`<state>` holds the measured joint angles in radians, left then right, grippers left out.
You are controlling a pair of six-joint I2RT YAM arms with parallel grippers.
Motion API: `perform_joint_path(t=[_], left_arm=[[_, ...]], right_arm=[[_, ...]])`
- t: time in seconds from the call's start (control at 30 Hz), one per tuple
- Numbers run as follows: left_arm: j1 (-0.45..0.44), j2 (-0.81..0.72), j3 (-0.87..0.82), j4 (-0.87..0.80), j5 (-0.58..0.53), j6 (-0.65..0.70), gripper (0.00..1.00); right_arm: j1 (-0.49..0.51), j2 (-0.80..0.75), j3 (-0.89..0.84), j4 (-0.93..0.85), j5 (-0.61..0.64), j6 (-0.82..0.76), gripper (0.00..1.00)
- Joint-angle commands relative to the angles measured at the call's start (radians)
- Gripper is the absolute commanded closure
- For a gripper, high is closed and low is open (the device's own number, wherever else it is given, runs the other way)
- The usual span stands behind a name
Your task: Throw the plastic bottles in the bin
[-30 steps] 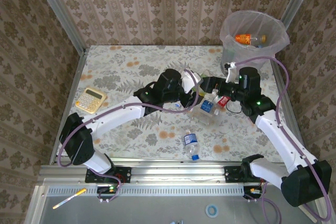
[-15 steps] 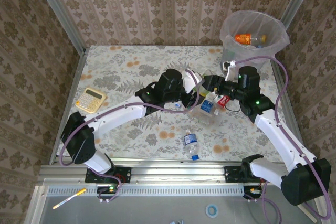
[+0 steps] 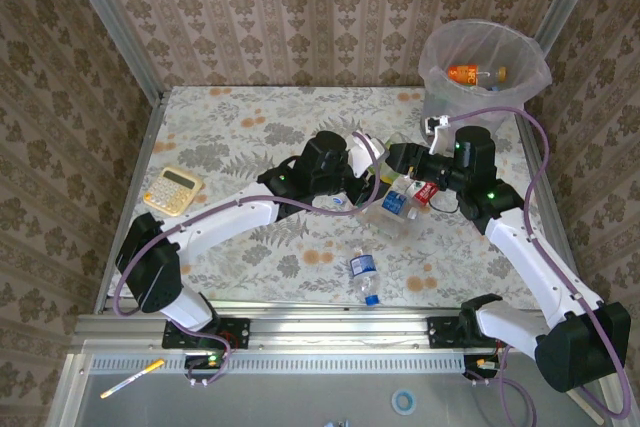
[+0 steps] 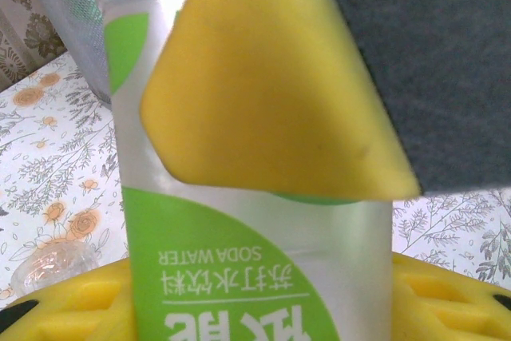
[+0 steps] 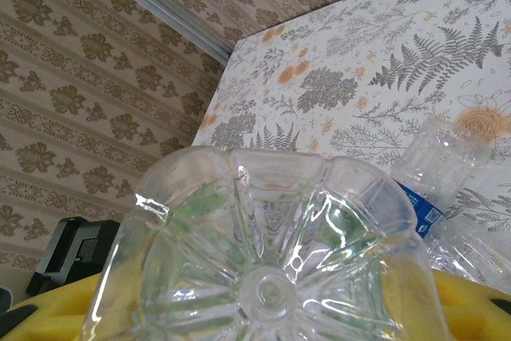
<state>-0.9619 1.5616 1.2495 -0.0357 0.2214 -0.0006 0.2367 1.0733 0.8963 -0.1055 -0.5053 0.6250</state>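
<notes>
Bottle with green label (image 4: 239, 277) upright, clamped in my left gripper (image 3: 369, 172), same as a second ago. My right gripper (image 3: 403, 162) has narrowed since then and is now closed on clear bottle (image 5: 267, 253), base facing wrist camera. Both grippers meet mid-table over bottle cluster (image 3: 396, 203), my arms hiding part of it. Loose bottle (image 3: 365, 277) near front edge. Bin (image 3: 438, 57) in far right corner, orange bottle (image 3: 474, 74) inside. Calculator (image 3: 172, 190) at left.

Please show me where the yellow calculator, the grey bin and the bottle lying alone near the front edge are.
yellow calculator (image 3: 172, 190), top view, on its keypad.
grey bin (image 3: 443, 99), top view, on its outer wall.
lone bottle (image 3: 363, 268), top view, on its blue label.
</notes>
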Motion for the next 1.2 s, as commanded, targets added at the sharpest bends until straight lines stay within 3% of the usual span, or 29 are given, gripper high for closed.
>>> perform_joint_path(t=[0.0, 0.07, 0.17, 0.23, 0.4, 0.6, 0.7, 0.8, 0.9, 1.17], left_arm=[[-0.012, -0.018, -0.007, 0.099, 0.055, -0.013, 0.42], [-0.012, -0.016, -0.010, 0.100, 0.056, -0.016, 0.36], [-0.009, -0.019, -0.010, 0.094, 0.058, -0.026, 0.12], [-0.002, -0.021, -0.016, 0.097, 0.056, -0.045, 0.01], [0.049, -0.046, -0.058, 0.123, 0.101, -0.127, 0.00], [0.164, -0.120, -0.170, 0.214, 0.148, -0.279, 0.00], [0.214, -0.134, -0.204, 0.196, 0.114, -0.320, 0.00], [0.263, -0.118, -0.217, 0.158, 0.101, -0.364, 0.00], [0.296, -0.090, -0.225, 0.146, 0.110, -0.394, 0.00], [0.316, -0.012, -0.232, 0.195, 0.127, -0.417, 0.00]], right_arm=[[0.003, -0.004, 0.021, -0.045, 0.021, -0.019, 0.68], [0.004, -0.004, 0.021, -0.046, 0.023, -0.019, 0.68], [0.003, -0.006, 0.025, -0.052, 0.032, -0.021, 0.68], [0.003, -0.011, 0.027, -0.058, 0.042, -0.026, 0.69], [0.001, -0.049, 0.053, -0.102, 0.113, -0.094, 0.71], [0.003, -0.157, 0.139, -0.146, 0.410, -0.358, 0.74], [0.003, -0.232, 0.123, -0.007, 0.566, -0.519, 0.74], [0.003, -0.296, 0.041, 0.276, 0.632, -0.694, 0.75], [0.004, -0.305, 0.004, 0.488, 0.637, -0.845, 0.76], [0.013, -0.255, 0.003, 0.662, 0.614, -1.040, 0.77]])
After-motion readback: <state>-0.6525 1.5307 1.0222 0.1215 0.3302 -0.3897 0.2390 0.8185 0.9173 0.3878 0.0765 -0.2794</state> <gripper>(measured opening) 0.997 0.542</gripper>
